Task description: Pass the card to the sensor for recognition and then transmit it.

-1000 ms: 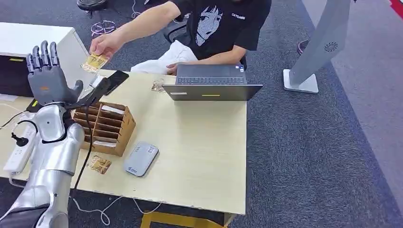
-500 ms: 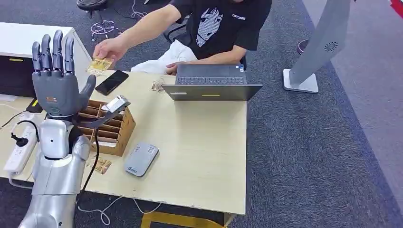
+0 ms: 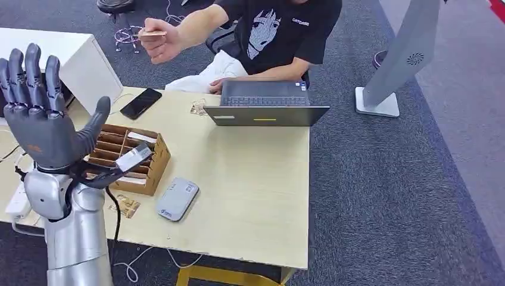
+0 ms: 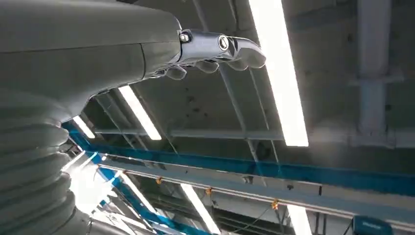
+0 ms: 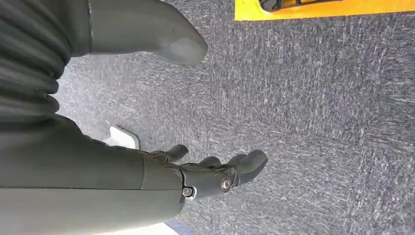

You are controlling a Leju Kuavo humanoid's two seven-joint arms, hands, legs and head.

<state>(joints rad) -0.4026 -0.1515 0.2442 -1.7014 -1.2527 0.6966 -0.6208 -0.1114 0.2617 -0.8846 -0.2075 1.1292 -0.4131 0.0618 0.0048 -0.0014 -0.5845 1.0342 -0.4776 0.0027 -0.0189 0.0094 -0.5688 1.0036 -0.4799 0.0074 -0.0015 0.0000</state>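
A person seated behind the table holds a small tan card (image 3: 152,34) up in one hand, well above the tabletop. My left hand (image 3: 41,119) is raised at the table's left end, palm forward, fingers spread, holding nothing. In the left wrist view that hand (image 4: 98,54) stands empty against the ceiling. The grey card sensor (image 3: 177,199) lies flat near the table's front edge. A second tan card (image 3: 125,206) lies just left of it. My right hand (image 5: 147,181) hangs over the carpet with nothing in it, fingers loosely apart.
A wooden slotted box (image 3: 128,158) stands behind my left hand. A black phone (image 3: 140,103), another card (image 3: 198,108) and an open laptop (image 3: 265,102) lie at the far side. A power strip (image 3: 18,202) lies at the left, and a grey stand (image 3: 399,59) rises at the right.
The person has lifted the card away from my left hand and drawn it up toward their body. My empty left hand has moved left and closer to the camera.
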